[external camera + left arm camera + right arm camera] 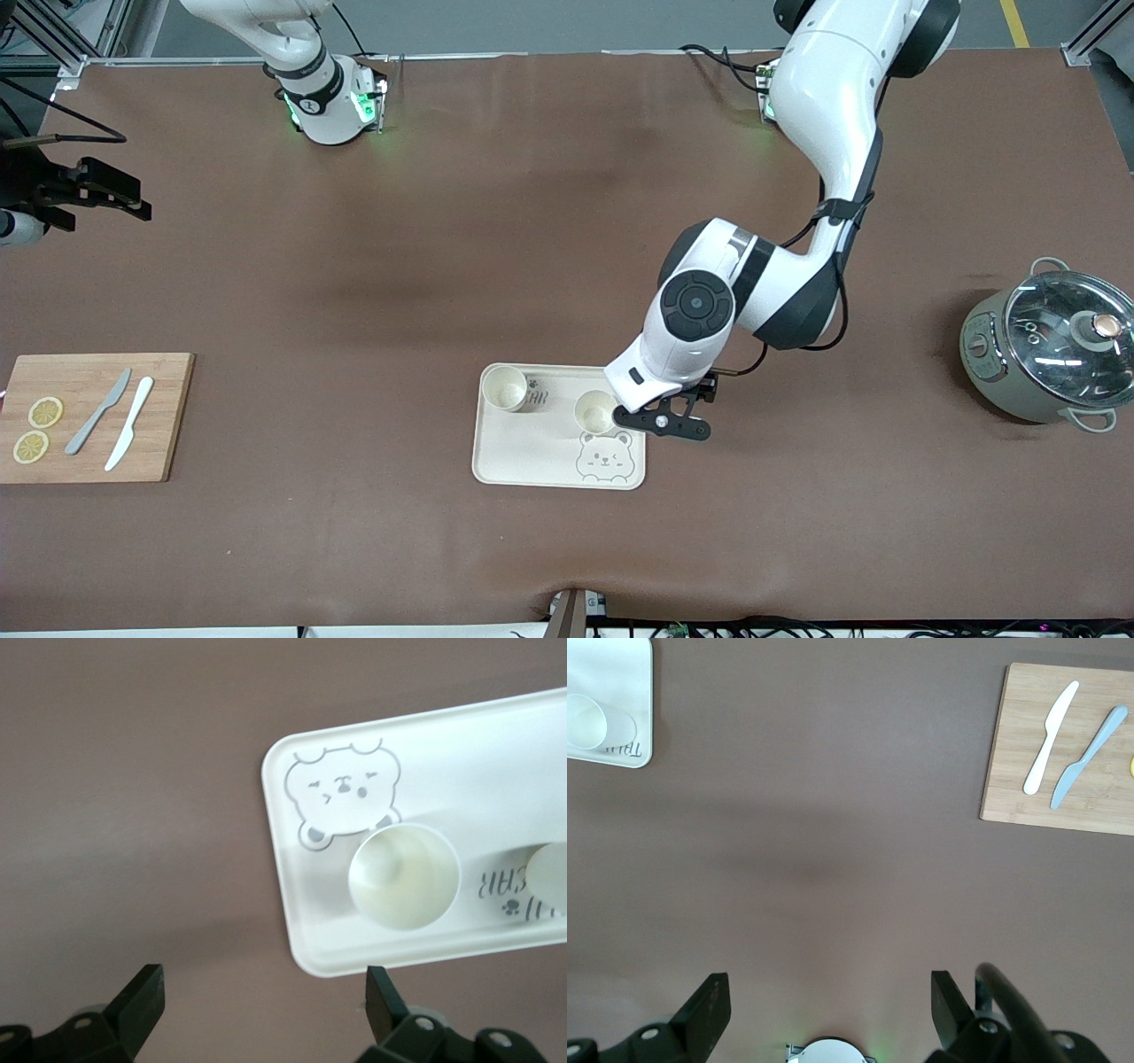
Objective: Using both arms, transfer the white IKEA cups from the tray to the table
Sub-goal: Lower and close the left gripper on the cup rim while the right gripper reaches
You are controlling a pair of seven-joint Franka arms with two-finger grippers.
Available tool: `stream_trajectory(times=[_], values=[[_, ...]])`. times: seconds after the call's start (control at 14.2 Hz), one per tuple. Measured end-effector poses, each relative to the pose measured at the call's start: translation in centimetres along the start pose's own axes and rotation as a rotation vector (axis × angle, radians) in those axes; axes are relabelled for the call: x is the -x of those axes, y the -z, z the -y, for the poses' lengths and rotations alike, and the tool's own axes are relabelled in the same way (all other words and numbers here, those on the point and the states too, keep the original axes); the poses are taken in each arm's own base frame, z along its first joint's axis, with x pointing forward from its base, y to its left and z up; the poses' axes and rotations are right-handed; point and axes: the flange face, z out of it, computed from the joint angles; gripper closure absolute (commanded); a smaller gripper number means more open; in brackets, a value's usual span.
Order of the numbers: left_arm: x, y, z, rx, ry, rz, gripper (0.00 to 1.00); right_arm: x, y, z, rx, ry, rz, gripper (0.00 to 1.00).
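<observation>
My left gripper (261,1010) hangs with its fingers spread wide and nothing between them, just over the edge of the tray (523,456) at the left arm's end, beside the nearer cup (595,412). My left arm reaches out from its base and bends sharply at the elbow, the wrist pointing down toward the table (496,221). That cup stands upright on the tray, touching the top of the printed bear face (604,457); it is plain cream-white, matte, round-rimmed and hollow. The second cup (505,388) looks the same and stands upright in the tray's corner toward the right arm's end, farther from the front camera, next to some small printed lettering. My right gripper (824,1010) is also spread wide and holds nothing; it waits high over bare table near the right arm's base. Toward the right arm's end lies a wooden cutting board (89,416) carrying two knives and lemon slices, and a lidded pot (1050,354) sits toward the left arm's end.
</observation>
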Motion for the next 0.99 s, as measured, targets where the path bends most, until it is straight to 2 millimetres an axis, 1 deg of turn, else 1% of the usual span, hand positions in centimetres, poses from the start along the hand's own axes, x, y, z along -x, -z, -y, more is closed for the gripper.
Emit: stream_trajectory(times=[0.14, 0.42, 0.63, 0.99], values=[[-0.2, -1.8, -0.7, 0.02, 0.007, -0.015, 0.0, 0.0, -0.2, 0.1, -0.001, 0.001, 0.01, 0.0], [-0.1, -5.0, -2.2, 0.029, -0.003, -0.032, 0.0, -1.2, -2.3, -0.3, -0.006, -0.004, 0.059, 0.0], [-0.2, -6.6, -2.5, 0.033, -0.006, -0.041, 0.0, -1.9, -3.5, -1.2, -0.01, -0.018, 0.083, 0.0], [-0.4, -8.9, -2.5, 0.04, -0.005, -0.063, 0.0, -2.4, -4.8, -2.9, -0.013, -0.047, 0.108, 0.0]])
